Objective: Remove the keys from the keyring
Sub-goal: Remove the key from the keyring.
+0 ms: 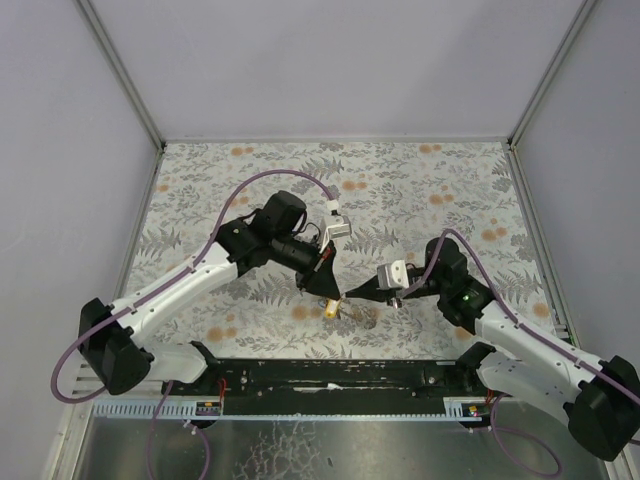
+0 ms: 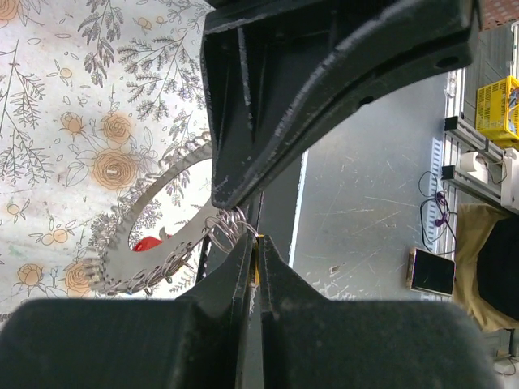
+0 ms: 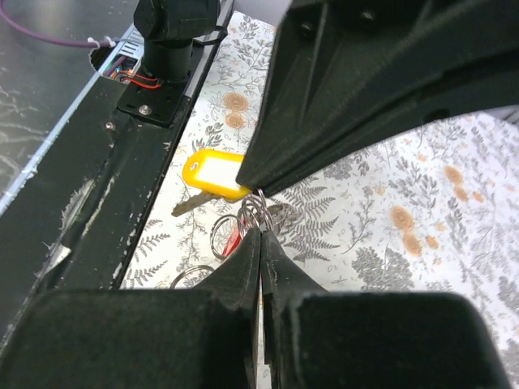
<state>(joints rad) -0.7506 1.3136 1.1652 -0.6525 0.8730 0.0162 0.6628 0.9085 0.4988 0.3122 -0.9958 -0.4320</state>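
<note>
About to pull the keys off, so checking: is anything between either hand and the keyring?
Nothing visible. The left hand and the right hand are both shut right at the small wire rings by the keyring, with no other object in between.

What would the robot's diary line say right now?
left gripper: shut on small wire loops | right gripper: shut on wire loops too | keyring: beside left tips | yellow-tagged key: hanging from the loops

Lighting is bright, even and diffuse, coming from above. Shadows on the table [image 1: 450,170] are faint and soft-edged. The top view is sharp, with slight bending of straight lines near the edges. In both wrist views the near fingers [image 2: 324,89] appear dark, underexposed and out of focus.
</note>
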